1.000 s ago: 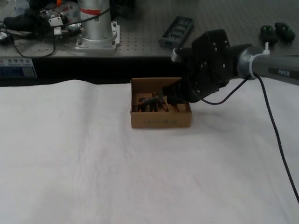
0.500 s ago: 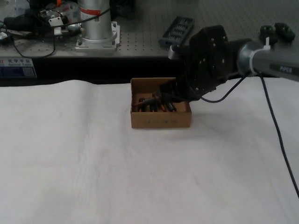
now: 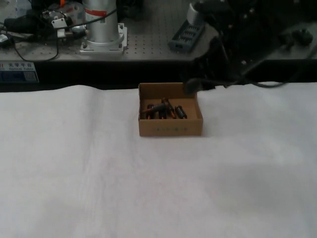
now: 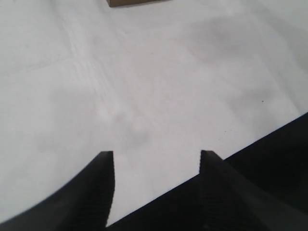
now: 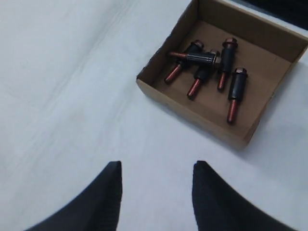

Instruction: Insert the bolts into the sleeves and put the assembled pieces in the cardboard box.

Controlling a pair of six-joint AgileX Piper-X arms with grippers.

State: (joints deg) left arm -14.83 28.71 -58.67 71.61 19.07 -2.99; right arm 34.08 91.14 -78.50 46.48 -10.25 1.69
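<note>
The cardboard box [image 3: 171, 126] stands on the white cloth at mid-bench. Several assembled pieces [image 5: 208, 63], copper bolts in black sleeves, lie inside the box [image 5: 192, 108]. My right gripper [image 5: 156, 185] is open and holds nothing; it hangs above the cloth with the box ahead of it. In the high view the right arm [image 3: 233, 47] is raised behind and to the right of the box. My left gripper [image 4: 156, 159] is open over bare cloth near the bench's edge, with a corner of the box [image 4: 130, 2] far ahead.
White cloth [image 3: 148, 188] covers the bench around the box. Behind it a perforated metal table carries a metal post [image 3: 101, 25], cables, a black tray [image 3: 187, 32] and small black parts [image 3: 294, 33].
The right arm has risen up and back from the box, where its gripper sat a second ago. The pieces stay in the box.
</note>
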